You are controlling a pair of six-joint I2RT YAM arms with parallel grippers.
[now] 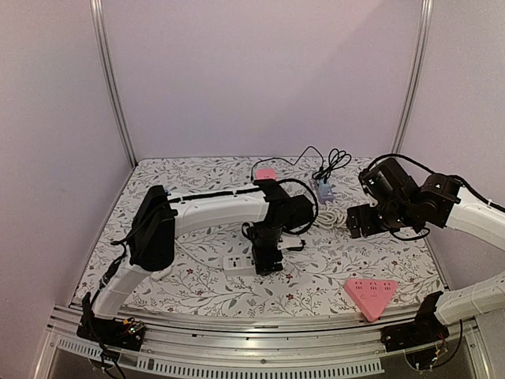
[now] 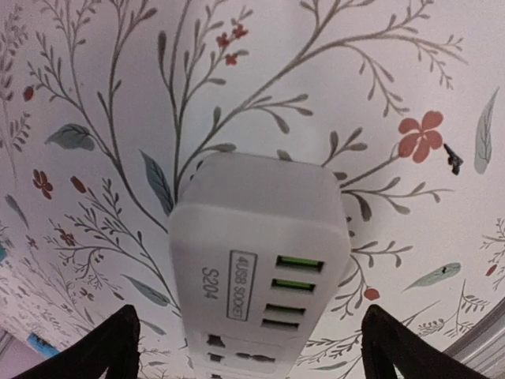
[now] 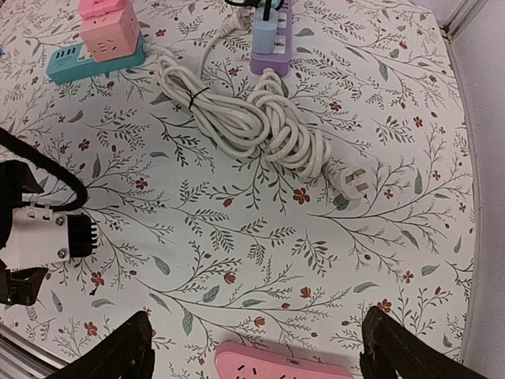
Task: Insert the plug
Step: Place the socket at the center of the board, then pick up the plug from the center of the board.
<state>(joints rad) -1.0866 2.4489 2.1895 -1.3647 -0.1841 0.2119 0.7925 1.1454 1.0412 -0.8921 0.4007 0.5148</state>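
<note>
A pink strip lies on the worktop, on the near side of the coil and closest to the arm bases. Left of the coil, the left hand hangs over a white strip. Its fingers are apart with the strip's end between them and a gap on each side, so it grips nothing. The right hand hovers just near of the coil, fingers also wide apart and empty.

The plug lies flat at the coil's right end, ahead of the right hand and slightly to its right. Its long axis runs on a slant, cable end toward the coil and prongs seemingly away from it. The right hand is clearly nearer, so the pick-up probably falls to it, with a wrist turn to square the fingers across the plug. The coil's loops crowd the plug's cable side and could snag.

Beyond the coil sit a purple strip and, far left, a teal strip carrying a pink cube.
</note>
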